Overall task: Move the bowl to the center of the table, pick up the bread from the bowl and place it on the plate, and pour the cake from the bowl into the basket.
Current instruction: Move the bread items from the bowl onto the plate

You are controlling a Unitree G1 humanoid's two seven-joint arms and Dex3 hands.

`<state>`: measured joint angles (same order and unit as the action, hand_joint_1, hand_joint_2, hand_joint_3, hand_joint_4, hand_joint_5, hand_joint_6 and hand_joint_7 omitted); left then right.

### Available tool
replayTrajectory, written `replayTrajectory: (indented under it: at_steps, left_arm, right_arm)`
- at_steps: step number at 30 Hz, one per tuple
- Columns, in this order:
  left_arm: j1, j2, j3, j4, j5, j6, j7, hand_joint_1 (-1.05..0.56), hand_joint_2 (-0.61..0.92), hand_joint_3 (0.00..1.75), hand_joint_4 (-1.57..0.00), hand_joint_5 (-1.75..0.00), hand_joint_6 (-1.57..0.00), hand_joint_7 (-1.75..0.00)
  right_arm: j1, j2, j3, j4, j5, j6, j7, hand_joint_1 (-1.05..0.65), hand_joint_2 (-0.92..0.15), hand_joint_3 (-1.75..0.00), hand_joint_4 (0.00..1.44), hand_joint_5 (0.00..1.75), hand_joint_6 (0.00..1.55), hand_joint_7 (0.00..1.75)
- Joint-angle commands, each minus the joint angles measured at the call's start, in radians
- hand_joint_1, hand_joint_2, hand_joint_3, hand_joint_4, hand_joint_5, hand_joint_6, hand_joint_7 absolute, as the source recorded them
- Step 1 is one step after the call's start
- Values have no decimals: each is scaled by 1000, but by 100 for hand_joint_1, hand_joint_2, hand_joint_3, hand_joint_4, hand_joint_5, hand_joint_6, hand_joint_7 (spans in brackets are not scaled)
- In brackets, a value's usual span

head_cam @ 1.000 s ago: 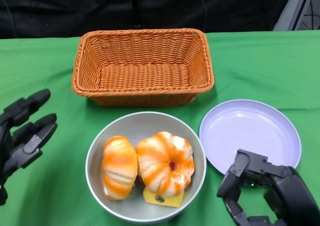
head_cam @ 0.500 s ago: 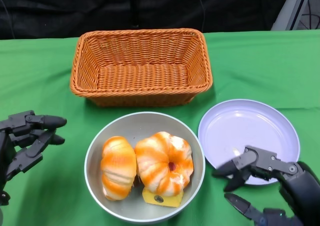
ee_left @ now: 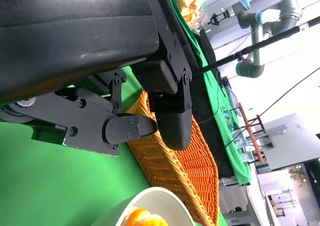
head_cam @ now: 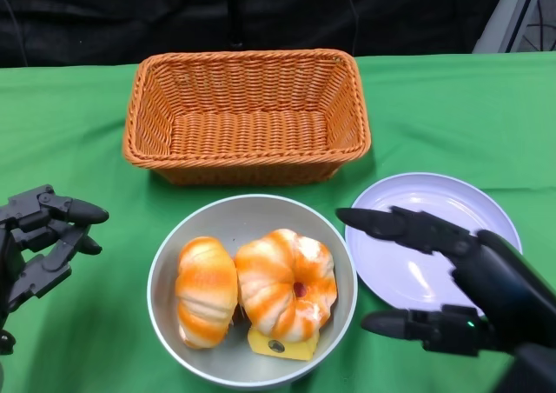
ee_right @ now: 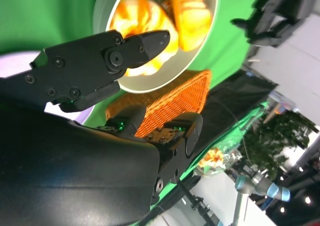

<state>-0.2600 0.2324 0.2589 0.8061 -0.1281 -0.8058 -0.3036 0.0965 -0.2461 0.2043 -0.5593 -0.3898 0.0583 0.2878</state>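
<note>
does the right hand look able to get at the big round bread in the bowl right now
Probably yes. The right hand is open beside the bowl, fingers spread toward it, and the round bread lies uncovered on top, nearest that side. Nothing stands between them.

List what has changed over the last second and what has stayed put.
The right hand has opened from a curled pose and reached over the plate toward the bowl; it holds nothing. The left hand has turned, its fingers now pointing toward the bowl, also holding nothing. The bowl, both breads, the yellow cake piece, the plate and the basket have not moved.
</note>
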Motion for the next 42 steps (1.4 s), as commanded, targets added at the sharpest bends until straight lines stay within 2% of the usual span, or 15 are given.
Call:
replayTrajectory:
  at_steps: [1,3,7,15,24,30,33,37,39,42]
  left_arm:
    - [-6,16,4,16,6,-17,29,-11,92,42,-77,-129,-89,-85]
    - [-8,17,3,19,6,-18,32,-10,92,41,-77,-128,-89,-84]
    - [-11,19,0,25,-6,-14,15,-9,92,42,-78,-128,-89,-84]
    - [-15,22,5,45,-4,-26,27,-12,92,40,-78,-126,-91,-83]
    - [-21,21,6,70,0,-47,32,-11,92,39,-81,-125,-92,-83]
    - [-16,14,11,69,22,-74,80,-13,90,40,-82,-126,-92,-86]
    - [-15,14,7,71,27,-80,95,-13,90,40,-82,-126,-91,-88]
    - [-11,16,7,73,29,-89,108,-14,89,46,-81,-130,-86,-97]
    - [-11,16,5,73,27,-88,107,-13,88,47,-81,-130,-86,-98]
    - [-7,14,4,66,17,-75,98,-15,87,48,-80,-132,-86,-99]
  right_arm:
    - [-60,-14,39,-12,-81,67,27,-71,-90,-1,16,39,34,3]
    - [-73,-13,50,-15,-102,90,38,-73,-91,-1,17,36,32,1]
    - [-174,-11,122,35,-193,145,89,-82,-92,-3,21,34,30,1]
    - [-329,6,261,165,-322,177,166,-89,-92,-11,21,25,28,1]
    - [-491,-2,366,384,-418,135,198,-96,-92,-21,22,17,23,0]
    - [-548,-7,415,488,-497,97,175,-100,-92,-25,19,14,23,1]
    - [-552,-3,414,502,-511,85,172,-101,-92,-26,19,13,23,0]
    - [-604,10,460,570,-561,106,257,-102,-92,-32,8,7,17,0]
    - [-610,21,468,593,-572,106,252,-102,-92,-32,8,7,18,1]
    - [-620,48,491,661,-602,90,171,-102,-92,-31,14,9,22,2]
